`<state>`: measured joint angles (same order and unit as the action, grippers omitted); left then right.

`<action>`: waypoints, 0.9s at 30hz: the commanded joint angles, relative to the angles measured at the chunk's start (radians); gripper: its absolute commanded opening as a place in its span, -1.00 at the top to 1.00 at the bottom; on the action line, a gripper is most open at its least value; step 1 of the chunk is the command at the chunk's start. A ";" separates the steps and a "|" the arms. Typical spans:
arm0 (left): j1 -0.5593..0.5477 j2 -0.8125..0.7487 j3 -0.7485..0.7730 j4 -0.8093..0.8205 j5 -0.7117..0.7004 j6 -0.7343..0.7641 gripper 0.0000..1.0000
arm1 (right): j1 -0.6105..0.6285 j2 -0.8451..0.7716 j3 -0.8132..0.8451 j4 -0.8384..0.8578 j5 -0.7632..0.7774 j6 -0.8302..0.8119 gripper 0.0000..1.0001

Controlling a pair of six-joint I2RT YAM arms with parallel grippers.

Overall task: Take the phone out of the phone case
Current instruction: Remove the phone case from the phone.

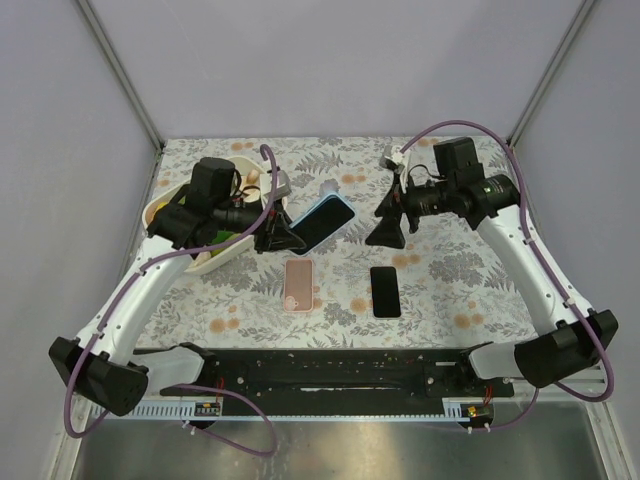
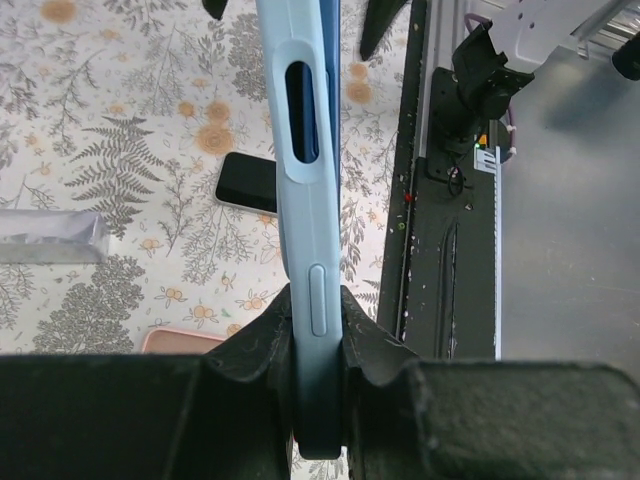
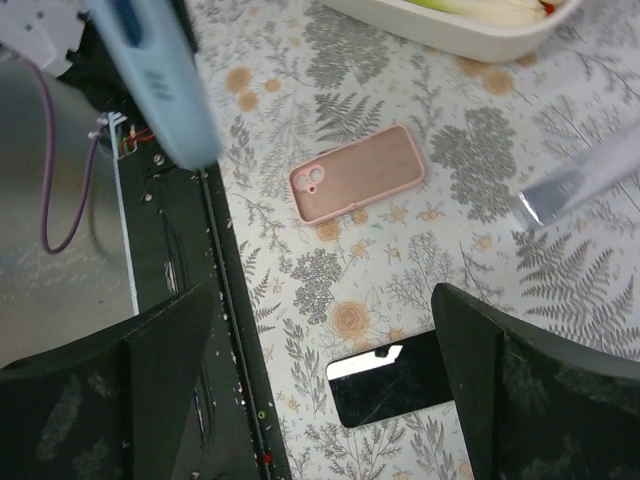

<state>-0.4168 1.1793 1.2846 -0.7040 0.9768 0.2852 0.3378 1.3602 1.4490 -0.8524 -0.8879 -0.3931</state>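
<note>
My left gripper (image 1: pixel 283 232) is shut on the lower end of a light blue phone case (image 1: pixel 324 222) and holds it up off the table, tilted. In the left wrist view the blue case (image 2: pixel 305 180) stands edge-on between the jaws, with a dark phone showing through its side slot. My right gripper (image 1: pixel 388 222) is open and empty, to the right of the blue case and above a bare black phone (image 1: pixel 385 291) lying on the table. The blue case (image 3: pixel 160 80) and the black phone (image 3: pixel 395 381) also show in the right wrist view.
A pink phone case (image 1: pixel 299 284) lies open side up on the floral cloth, left of the black phone. A white dish (image 1: pixel 205 255) with food sits at the left. A clear plastic piece (image 1: pixel 328 187) lies behind the blue case. A black rail (image 1: pixel 330 370) runs along the near edge.
</note>
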 commanded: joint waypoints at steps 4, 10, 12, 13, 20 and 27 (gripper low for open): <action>0.006 0.017 0.065 -0.017 0.077 0.101 1.00 | 0.141 -0.024 0.067 -0.157 -0.048 -0.213 -0.93; 0.006 0.029 0.068 -0.055 0.118 0.118 1.00 | 0.182 0.008 0.097 -0.131 -0.055 -0.210 -0.75; 0.006 0.031 0.068 -0.075 0.137 0.126 1.00 | 0.182 0.016 0.105 -0.120 -0.057 -0.210 -0.72; 0.007 0.028 0.064 -0.077 0.144 0.127 1.00 | 0.181 0.020 0.106 -0.111 -0.054 -0.207 -0.70; 0.006 0.000 0.030 -0.077 0.181 0.118 1.00 | 0.182 0.028 0.090 -0.002 -0.066 -0.141 -0.57; 0.006 -0.006 0.009 -0.078 0.184 0.129 1.00 | 0.182 0.046 0.100 0.032 -0.150 -0.090 -0.48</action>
<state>-0.4164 1.2125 1.2850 -0.8341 1.0790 0.3882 0.5133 1.3930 1.5158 -0.8814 -0.9672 -0.5274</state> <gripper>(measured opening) 0.200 0.756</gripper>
